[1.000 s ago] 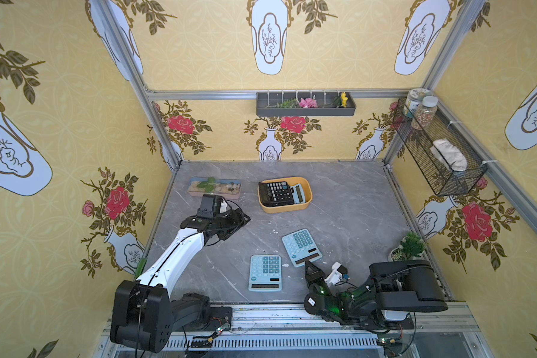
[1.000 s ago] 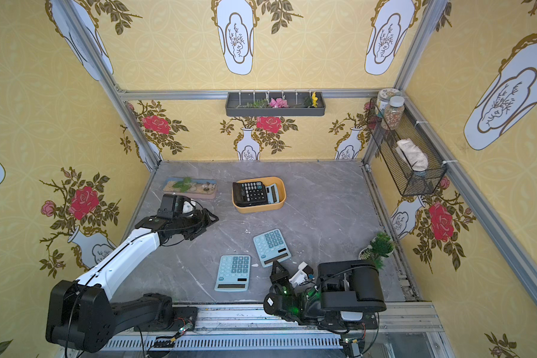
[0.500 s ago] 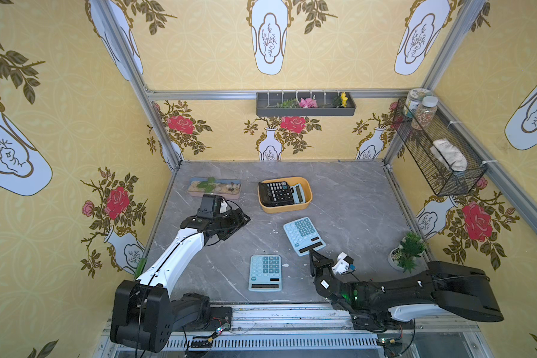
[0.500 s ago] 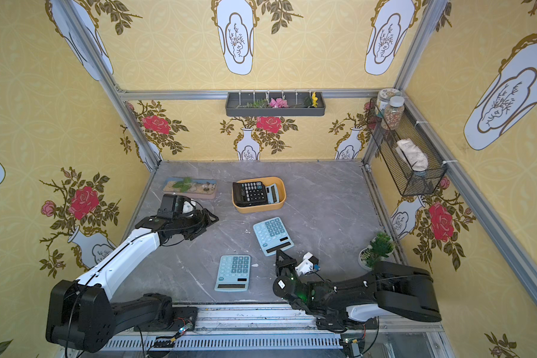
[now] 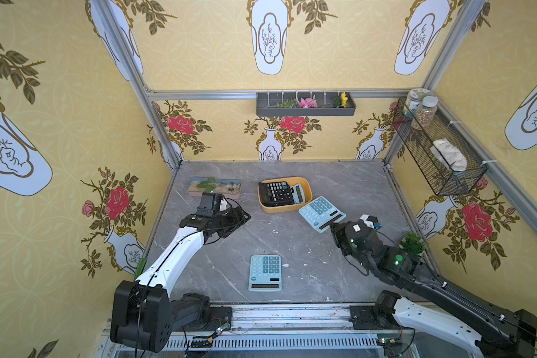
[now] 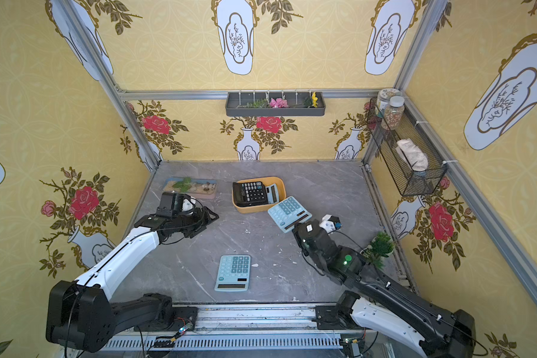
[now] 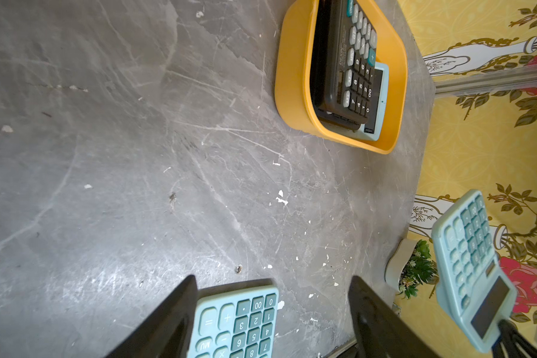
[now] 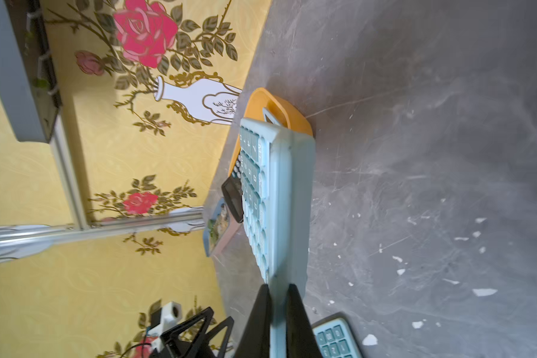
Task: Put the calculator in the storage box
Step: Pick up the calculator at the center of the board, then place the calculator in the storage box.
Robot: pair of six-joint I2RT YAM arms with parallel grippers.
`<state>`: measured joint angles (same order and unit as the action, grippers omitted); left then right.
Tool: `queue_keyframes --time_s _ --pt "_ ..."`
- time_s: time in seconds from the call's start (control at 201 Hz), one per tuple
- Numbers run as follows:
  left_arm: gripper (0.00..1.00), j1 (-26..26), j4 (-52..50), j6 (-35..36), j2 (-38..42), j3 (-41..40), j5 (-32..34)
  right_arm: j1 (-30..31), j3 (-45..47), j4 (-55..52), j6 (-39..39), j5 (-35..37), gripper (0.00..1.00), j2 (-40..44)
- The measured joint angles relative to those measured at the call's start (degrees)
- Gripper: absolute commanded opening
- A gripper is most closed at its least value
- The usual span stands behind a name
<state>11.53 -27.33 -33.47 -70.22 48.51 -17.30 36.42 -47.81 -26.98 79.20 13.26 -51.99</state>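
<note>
My right gripper [image 5: 334, 223] [image 8: 278, 286] is shut on the display end of a light blue calculator [image 5: 321, 213] [image 8: 276, 198]. It holds the calculator off the table, just beside the near right corner of the yellow-orange storage box [image 5: 307, 189] [image 6: 281, 186]. Inside the box a black calculator [image 5: 276, 192] lies on top of a blue one. A second light blue calculator [image 5: 265, 272] [image 7: 239, 322] lies flat near the front edge. Left of the box, my left gripper [image 5: 244, 217] [image 7: 273, 279] hangs open and holds nothing.
A pink-and-blue planter tray [image 5: 214, 187] lies at the back left. A small potted plant [image 5: 414, 243] stands by the right wall, close to my right arm. A wire basket [image 5: 440, 155] and a dark grey tray [image 5: 306, 108] hang on the walls.
My right arm has stretched out from the front and carried the blue calculator back towards the storage box. The left arm and the front calculator have not moved.
</note>
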Motion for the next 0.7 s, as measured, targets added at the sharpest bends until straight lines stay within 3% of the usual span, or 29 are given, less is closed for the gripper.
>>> queue_keyframes --time_s 0.115,0.378,0.548,0.697 --pt "0.78 -0.1 -0.4 0.5 0.0 0.7 -0.4 -11.6 -11.5 -5.0 -16.7 -13.9 0.0 -10.3" --pt "0.78 -0.5 -1.2 1.3 0.1 1.1 -1.1 -25.1 -36.6 -14.2 -46.7 -42.8 0.0 -32.2" --pt "0.78 -0.6 -1.0 1.5 -0.3 0.5 -1.6 -26.4 -55.2 -22.2 -59.0 -52.3 0.0 -46.2" --pt "0.78 -0.6 -1.0 1.5 -0.7 0.4 -2.0 -26.8 -69.2 -29.0 -66.3 -55.3 0.0 -57.3"
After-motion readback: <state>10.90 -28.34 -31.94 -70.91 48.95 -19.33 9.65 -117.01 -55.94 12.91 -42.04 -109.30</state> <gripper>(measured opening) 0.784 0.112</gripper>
